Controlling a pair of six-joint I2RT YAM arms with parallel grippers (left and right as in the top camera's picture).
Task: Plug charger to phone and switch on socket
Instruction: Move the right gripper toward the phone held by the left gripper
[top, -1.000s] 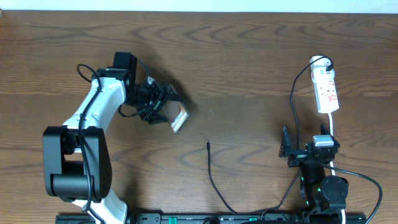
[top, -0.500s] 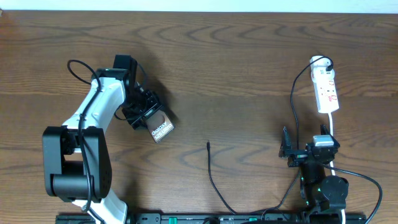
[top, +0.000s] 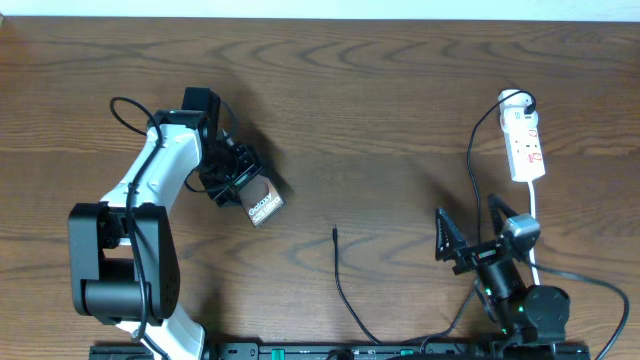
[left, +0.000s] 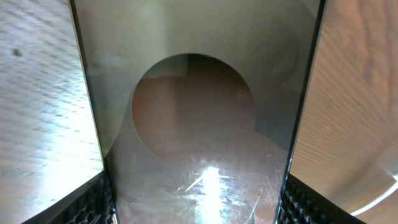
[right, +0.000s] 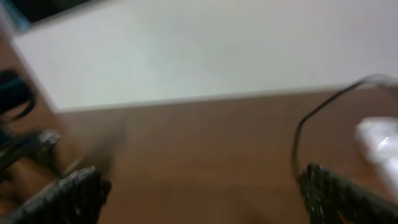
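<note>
The phone (top: 263, 207) hangs left of the table's middle, its white lettering facing up, and my left gripper (top: 238, 186) is shut on it. In the left wrist view the phone (left: 193, 143) fills the space between the two pads (left: 93, 200), its darker circle facing the camera. The charger's small tip (top: 334, 233) lies free on the wood at the centre, and its thin black cable (top: 348, 300) runs to the front edge. The white socket (top: 525, 140) lies at the far right. My right gripper (top: 470, 230) stands open and empty in front of it, and its view (right: 202, 199) is blurred.
A black cable (top: 472, 160) loops from the plug at the socket's far end down past the right arm. A white cord (top: 537, 210) leaves the socket's near end. Bare wood lies between the phone and the socket.
The left gripper has rolled the phone from edge-on to face-up and drawn it slightly left. The right gripper has swung round, its fingers reaching further left.
</note>
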